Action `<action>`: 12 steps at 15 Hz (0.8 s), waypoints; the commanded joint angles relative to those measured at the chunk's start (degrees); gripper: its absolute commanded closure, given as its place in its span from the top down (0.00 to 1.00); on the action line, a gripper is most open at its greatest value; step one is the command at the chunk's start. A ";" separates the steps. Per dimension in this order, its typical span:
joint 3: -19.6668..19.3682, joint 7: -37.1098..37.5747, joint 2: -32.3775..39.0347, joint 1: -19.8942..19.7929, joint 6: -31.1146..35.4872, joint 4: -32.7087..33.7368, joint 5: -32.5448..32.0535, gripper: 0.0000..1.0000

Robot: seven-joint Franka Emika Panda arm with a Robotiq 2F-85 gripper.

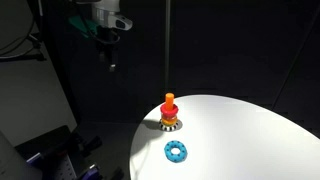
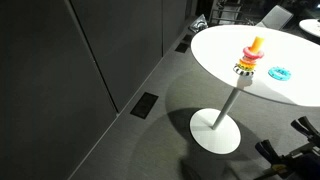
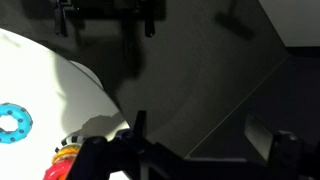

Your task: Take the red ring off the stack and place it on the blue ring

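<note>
The gripper hangs high, off the far left of the white table, fingers spread and empty, apparently poised for descent; the red ring sits on the stack; the blue ring lies nearer, apart.

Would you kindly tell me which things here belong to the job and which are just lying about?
For the job: red ring, stack, blue ring, end effector.

Just there: white table, floor hatch, dark wall panels.
</note>
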 commanded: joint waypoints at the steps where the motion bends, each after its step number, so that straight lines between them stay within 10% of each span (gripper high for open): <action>1: 0.66 -0.23 0.02 -0.76 -0.16 0.13 0.24 1.00; 12: 0.03 -0.45 1.84 -1.59 1.76 1.78 0.55 1.00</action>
